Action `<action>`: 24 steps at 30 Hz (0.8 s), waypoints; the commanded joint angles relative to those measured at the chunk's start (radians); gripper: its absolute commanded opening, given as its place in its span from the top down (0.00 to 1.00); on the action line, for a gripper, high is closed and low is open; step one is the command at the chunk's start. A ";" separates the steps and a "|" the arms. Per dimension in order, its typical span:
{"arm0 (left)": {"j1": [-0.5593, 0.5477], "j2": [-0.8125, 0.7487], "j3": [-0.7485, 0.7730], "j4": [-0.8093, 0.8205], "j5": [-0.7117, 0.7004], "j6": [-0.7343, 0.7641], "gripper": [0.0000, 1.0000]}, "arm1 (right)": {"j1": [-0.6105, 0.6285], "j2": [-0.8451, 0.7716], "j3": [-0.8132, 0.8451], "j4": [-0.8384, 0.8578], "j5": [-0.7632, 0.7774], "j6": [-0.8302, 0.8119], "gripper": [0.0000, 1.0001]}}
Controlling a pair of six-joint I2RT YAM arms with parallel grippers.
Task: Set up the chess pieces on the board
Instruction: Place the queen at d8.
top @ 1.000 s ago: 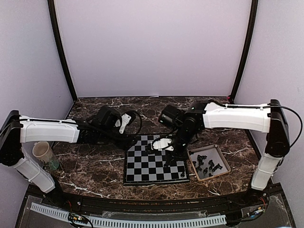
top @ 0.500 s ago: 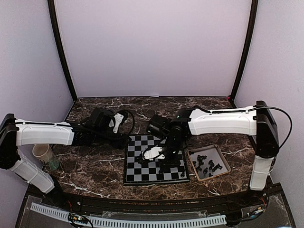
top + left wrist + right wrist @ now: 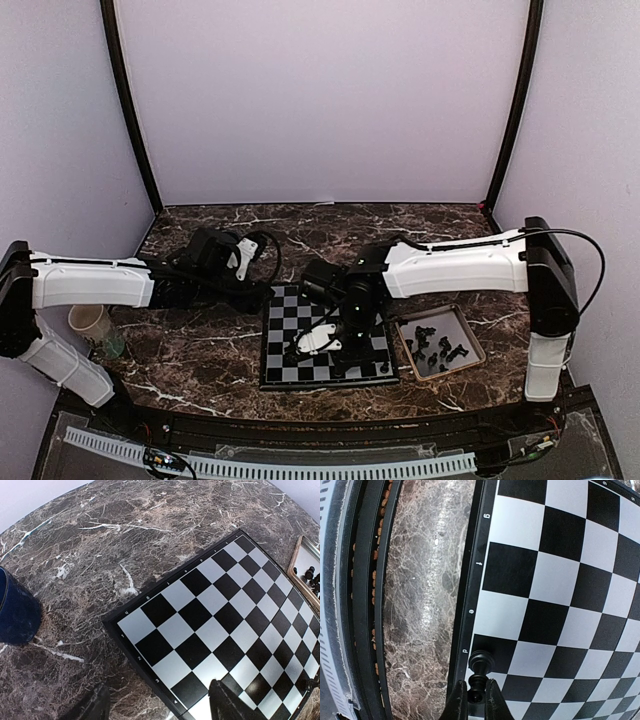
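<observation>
Right claw (image 3: 476, 692) clenched on one dark chess piece (image 3: 481, 664); the piece's base sits at the dark edge square by the border letter d, on the near side of the board (image 3: 555, 580). Left claw (image 3: 157, 702) released, fingers spread wide, at the board's far-left corner. Other chess pieces (image 3: 437, 350) lie in the tray (image 3: 470, 330) on the counter (image 3: 200, 350), just right of the board.

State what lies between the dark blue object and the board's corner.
Only bare marble table separates dark blue object from board; left wrist view shows it.
</observation>
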 commanded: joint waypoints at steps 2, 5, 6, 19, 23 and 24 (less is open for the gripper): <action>0.006 -0.027 -0.013 0.014 -0.001 -0.009 0.30 | 0.007 0.018 0.022 0.000 0.019 0.000 0.91; 0.005 -0.027 -0.013 0.015 -0.001 -0.009 0.30 | 0.008 0.019 0.021 0.006 0.024 0.003 0.90; 0.006 -0.027 -0.014 0.015 0.001 -0.010 0.30 | 0.007 0.021 0.021 0.008 0.022 0.003 0.89; 0.005 -0.027 -0.016 0.016 0.008 -0.009 0.30 | 0.007 0.034 0.029 0.019 0.012 0.009 0.85; 0.005 -0.031 -0.017 0.019 0.012 -0.008 0.30 | 0.007 0.035 0.027 0.021 0.014 0.011 0.83; 0.005 -0.032 -0.018 0.019 0.014 -0.007 0.30 | 0.007 0.033 0.027 0.022 0.015 0.010 0.82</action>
